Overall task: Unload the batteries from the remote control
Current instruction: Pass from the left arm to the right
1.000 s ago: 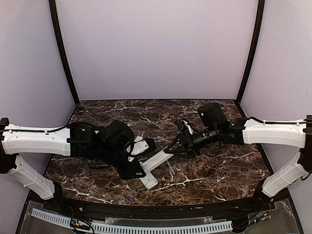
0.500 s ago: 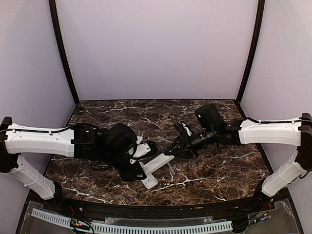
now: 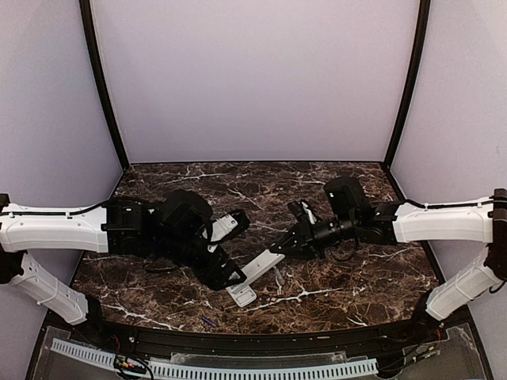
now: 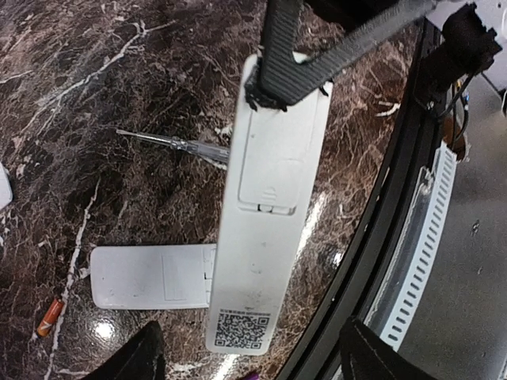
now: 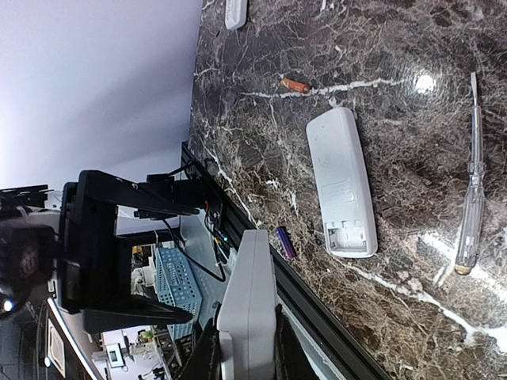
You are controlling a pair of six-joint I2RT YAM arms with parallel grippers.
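My right gripper (image 3: 283, 245) is shut on one end of a white remote control (image 3: 261, 267) and holds it above the table. The right wrist view shows this remote edge-on (image 5: 249, 305) between my fingers. In the left wrist view its back (image 4: 269, 206) faces the camera with the battery cover closed. My left gripper (image 4: 252, 348) is open, its fingers wide apart on either side of the remote's free end. A second white remote (image 5: 342, 182) lies on the table with its battery compartment open. An orange battery (image 5: 295, 85) and a purple battery (image 5: 285, 242) lie loose on the table.
A thin screwdriver (image 5: 471, 198) lies on the marble table to the right of the lying remote. A small white cover (image 3: 225, 227) lies beside the left arm. The purple battery (image 3: 207, 321) lies close to the table's black front rim (image 3: 261, 336).
The right gripper has moved slightly down and closed on the remote. The left arm has drawn back a little to the left, and its gripper stays by the remote's free end.
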